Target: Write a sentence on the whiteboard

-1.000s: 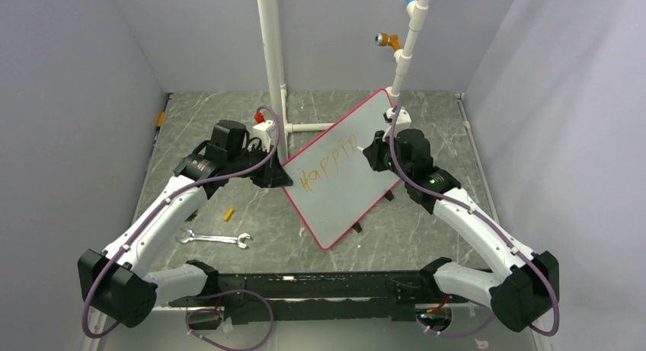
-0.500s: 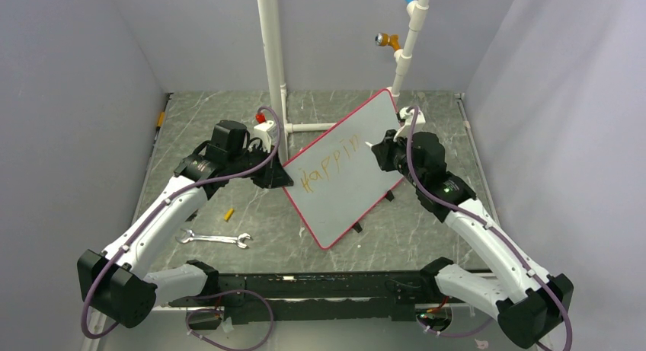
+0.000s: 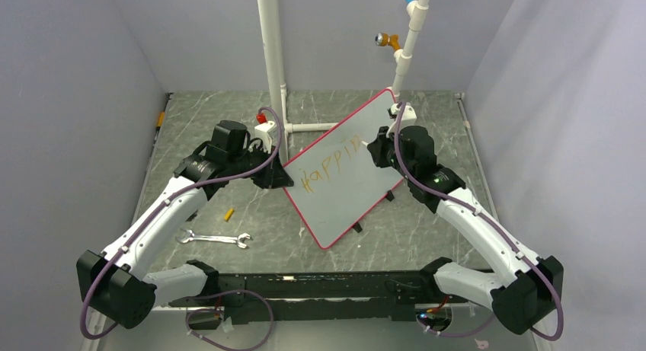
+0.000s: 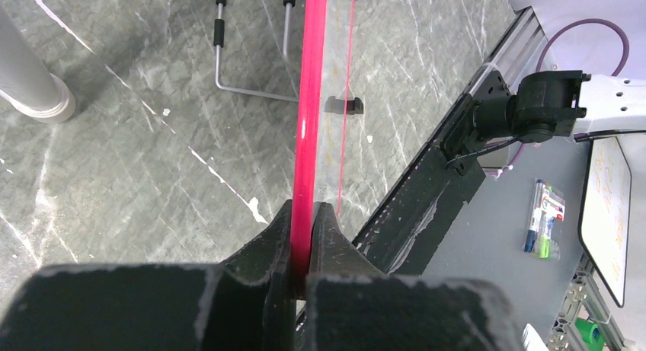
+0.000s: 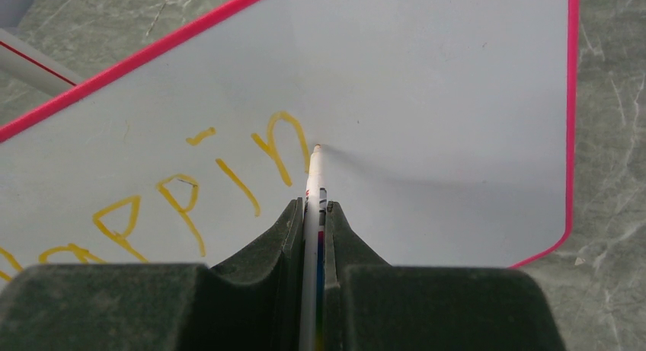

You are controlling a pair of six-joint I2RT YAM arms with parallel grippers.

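Note:
The whiteboard (image 3: pixel 350 191), white with a red-pink frame, stands tilted in the middle of the table. Orange-yellow lettering, the sentence (image 3: pixel 329 164), reads "Happin" across it. It also shows in the right wrist view (image 5: pixel 228 172). My left gripper (image 3: pixel 279 176) is shut on the board's left red edge (image 4: pixel 308 138). My right gripper (image 3: pixel 378 149) is shut on a white marker (image 5: pixel 313 187). The marker's tip touches the board (image 5: pixel 457 100) just right of the letter "n".
A silver wrench (image 3: pixel 215 238) and a small yellow cap (image 3: pixel 228 214) lie on the table at the left. Two white pipes (image 3: pixel 273 54) rise behind the board. The board's wire stand (image 4: pixel 251 84) shows underneath.
The letter "n" was already there after "Happi". My right gripper swung out to the right, then came back, with the marker on the board. The left gripper has not moved.

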